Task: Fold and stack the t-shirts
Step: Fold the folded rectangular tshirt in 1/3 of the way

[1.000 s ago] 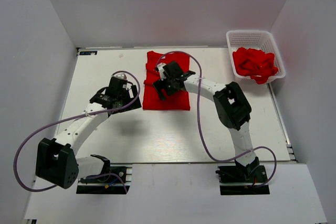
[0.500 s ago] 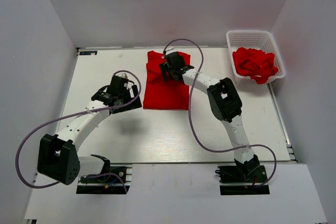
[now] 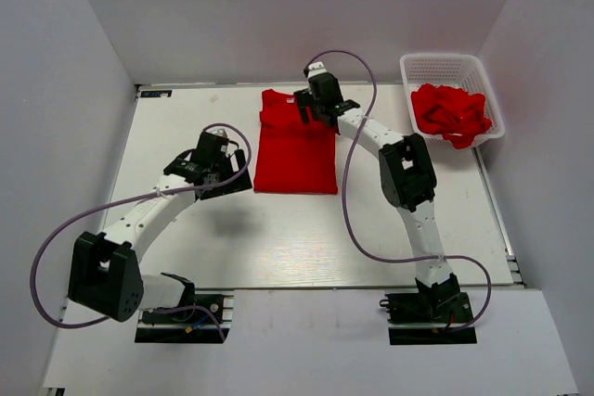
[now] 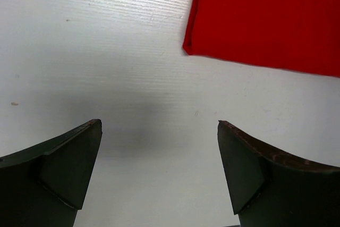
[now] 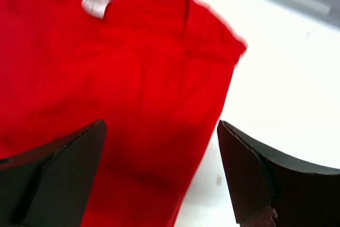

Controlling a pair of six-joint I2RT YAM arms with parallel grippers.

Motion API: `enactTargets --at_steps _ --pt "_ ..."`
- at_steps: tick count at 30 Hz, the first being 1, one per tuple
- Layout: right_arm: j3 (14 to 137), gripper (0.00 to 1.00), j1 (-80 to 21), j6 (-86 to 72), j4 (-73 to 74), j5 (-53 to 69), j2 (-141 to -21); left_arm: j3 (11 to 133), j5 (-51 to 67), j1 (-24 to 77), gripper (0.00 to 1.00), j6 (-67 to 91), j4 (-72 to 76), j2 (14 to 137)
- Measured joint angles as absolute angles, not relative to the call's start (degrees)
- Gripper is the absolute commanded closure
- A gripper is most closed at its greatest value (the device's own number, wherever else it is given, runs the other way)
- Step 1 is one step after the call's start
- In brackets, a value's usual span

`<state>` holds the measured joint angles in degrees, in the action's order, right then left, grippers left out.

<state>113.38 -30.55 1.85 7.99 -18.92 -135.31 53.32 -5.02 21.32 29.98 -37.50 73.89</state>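
left gripper, jaws spread, hovers over the bare worktop just beside the near left corner of one folded red t-shirt. right gripper, likewise spread, hangs above its collar end, one white label blurred. far right corner: one white basket holding crumpled red t-shirts, number indistinct.

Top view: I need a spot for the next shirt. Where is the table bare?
Bare: the table's far-left corner, left of the flat t-shirt; the near strip in front of it; the right side nearer than the basket. Crowded: back centre, right gripper over the t-shirt, left gripper near its corner.
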Motion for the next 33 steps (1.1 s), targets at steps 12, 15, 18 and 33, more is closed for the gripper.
enactTargets --at_steps 12,15,18,33 --pt "80.05 0.10 -31.14 -13.26 15.11 -13.72 -104.84 60.82 -0.56 22.50 0.00 26.72 -29.85 92.23" --pt "75.53 0.10 -31.14 -15.77 16.84 -11.53 -102.89 60.99 -0.27 22.59 0.00 26.22 -28.86 95.11" --pt "71.46 0.10 -31.16 -17.65 18.11 -9.63 -102.80 61.01 -0.99 22.81 0.00 25.89 -28.51 96.57" --pt "66.92 0.10 -31.24 -21.08 18.87 -4.89 -104.12 61.54 -2.87 23.00 0.00 25.96 -26.06 100.95"
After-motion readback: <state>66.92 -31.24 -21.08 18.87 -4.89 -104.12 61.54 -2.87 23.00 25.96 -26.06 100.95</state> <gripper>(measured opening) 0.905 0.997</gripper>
